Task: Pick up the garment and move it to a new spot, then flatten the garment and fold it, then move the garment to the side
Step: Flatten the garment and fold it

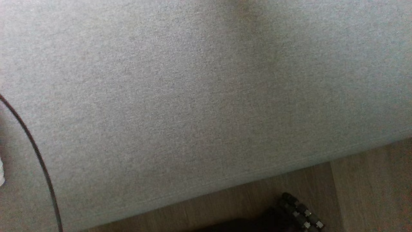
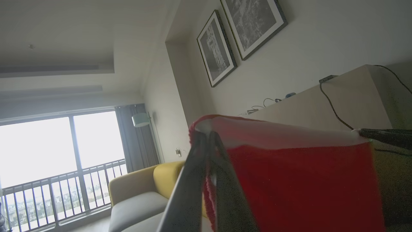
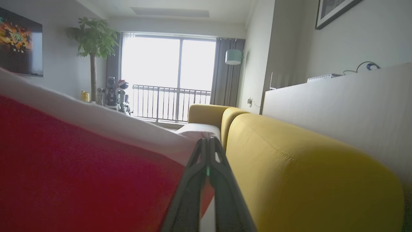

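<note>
The garment [image 2: 299, 180] is red with a white band along its top edge, and it hangs stretched in the air between both grippers. In the left wrist view my left gripper [image 2: 208, 133] is shut on the garment's upper left corner. At that view's right edge the dark fingers of my right gripper [image 2: 367, 134] pinch the opposite corner. In the right wrist view the garment [image 3: 80, 167] spreads out to the left, and my right gripper [image 3: 207, 140] is shut on its white-banded corner.
The head view looks down on a grey sofa seat [image 1: 193, 96] with a dark cable [image 1: 35, 151] at the left and wooden floor [image 1: 370, 187] below. A yellow sofa back [image 3: 289, 161] and a pale ledge [image 3: 338, 106] run beside the right gripper.
</note>
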